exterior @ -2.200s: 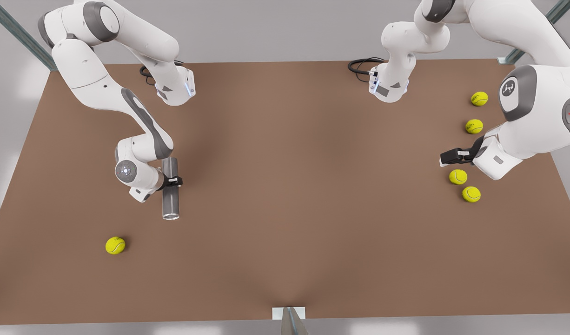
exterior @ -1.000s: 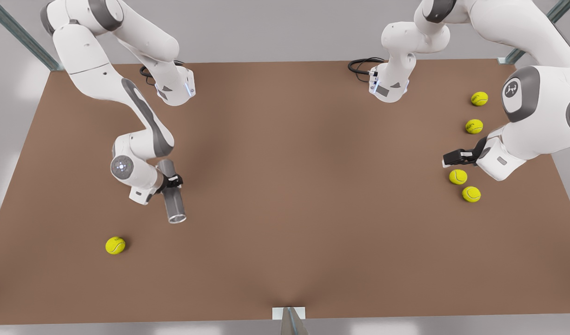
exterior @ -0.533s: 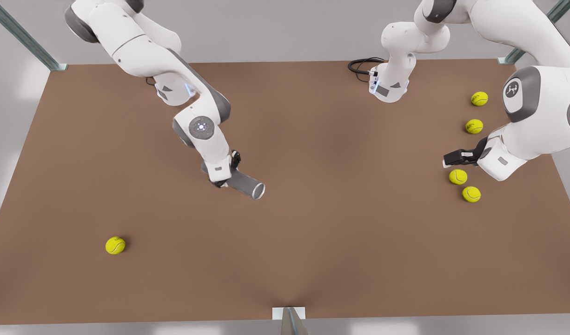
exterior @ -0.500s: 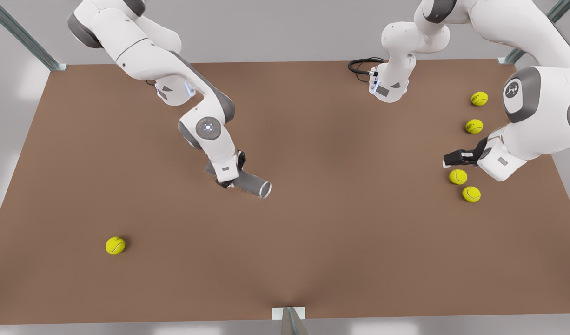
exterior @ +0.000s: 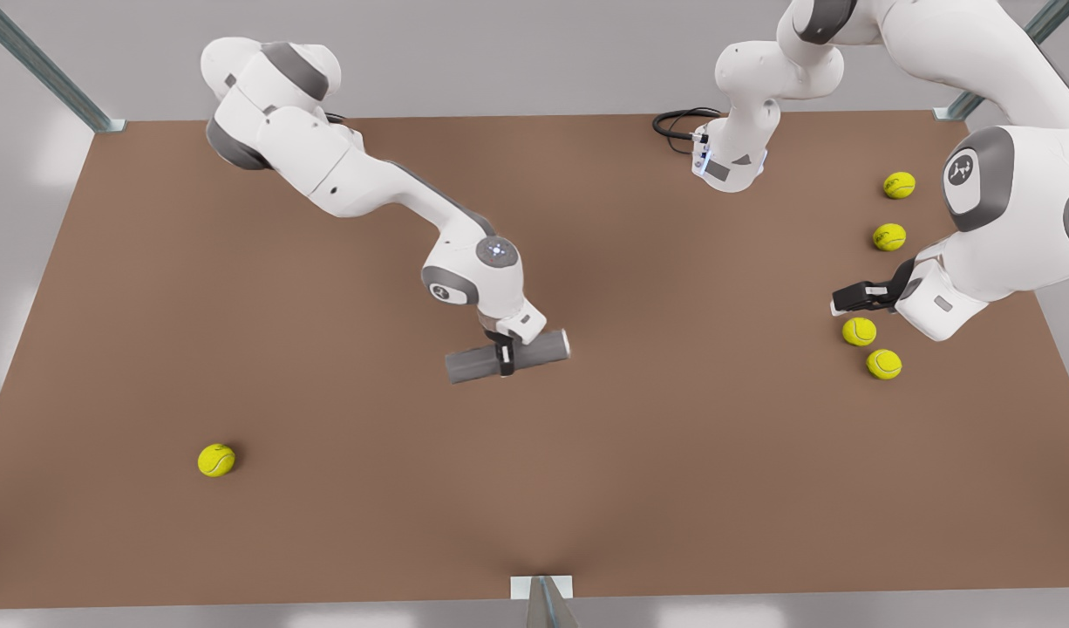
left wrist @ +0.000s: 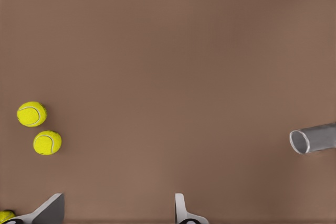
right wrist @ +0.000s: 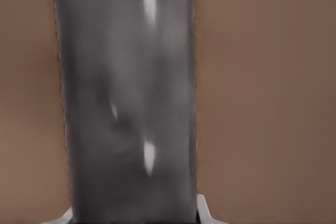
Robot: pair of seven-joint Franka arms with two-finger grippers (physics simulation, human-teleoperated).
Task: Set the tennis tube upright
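Note:
The tennis tube [exterior: 469, 365] is a slim grey cylinder held lying level near the table's middle, its lighter rim toward the front view's right. My right gripper [exterior: 504, 356] is shut on the tube's middle from above. In the right wrist view the tube [right wrist: 126, 103] runs straight up and down, with a fingertip [right wrist: 206, 211] at its side. My left gripper [exterior: 848, 299] waits at the front view's right, open and holding nothing. The left wrist view shows its spread fingers [left wrist: 181, 211] and the tube's open end [left wrist: 315, 139] far off.
Several yellow-green tennis balls lie on the brown table [exterior: 674, 480]. Two balls [exterior: 859, 331] [exterior: 884, 364] are just below the left gripper, two more [exterior: 889, 236] [exterior: 899, 185] behind it. One ball [exterior: 216, 460] lies alone at the front left.
The right arm has carried the tube from the front view's left to the middle, turning it from pointing at the near edge to lying crosswise. The left arm has stayed put.

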